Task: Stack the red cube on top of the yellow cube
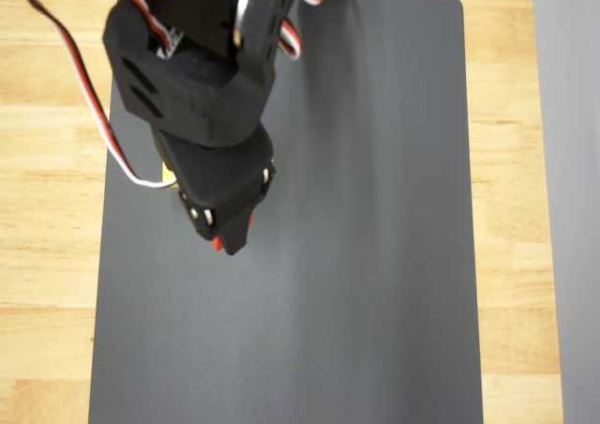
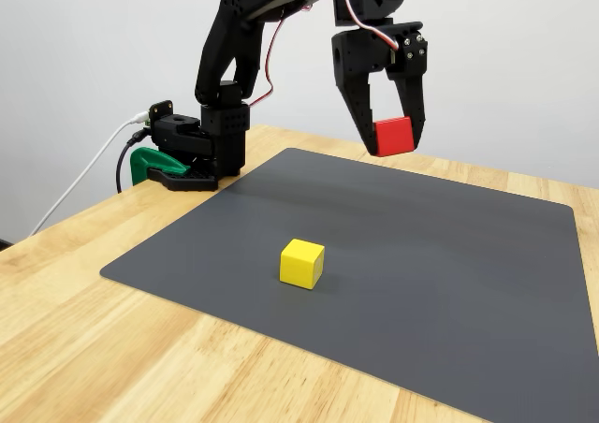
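Observation:
The red cube (image 2: 394, 136) hangs high above the dark mat, held between the black fingers of my gripper (image 2: 393, 138), which is shut on it. In the overhead view only a sliver of the red cube (image 1: 218, 245) peeks out under the gripper (image 1: 225, 241). The yellow cube (image 2: 302, 262) rests on the mat, lower and to the left of the red one in the fixed view. From above, the arm covers the yellow cube except for a small yellow edge (image 1: 167, 174).
A dark grey mat (image 2: 449, 283) lies on a light wooden table (image 2: 112, 348). The arm's base (image 2: 201, 147) is clamped at the table's far left edge, with cables running off it. A white wall stands behind.

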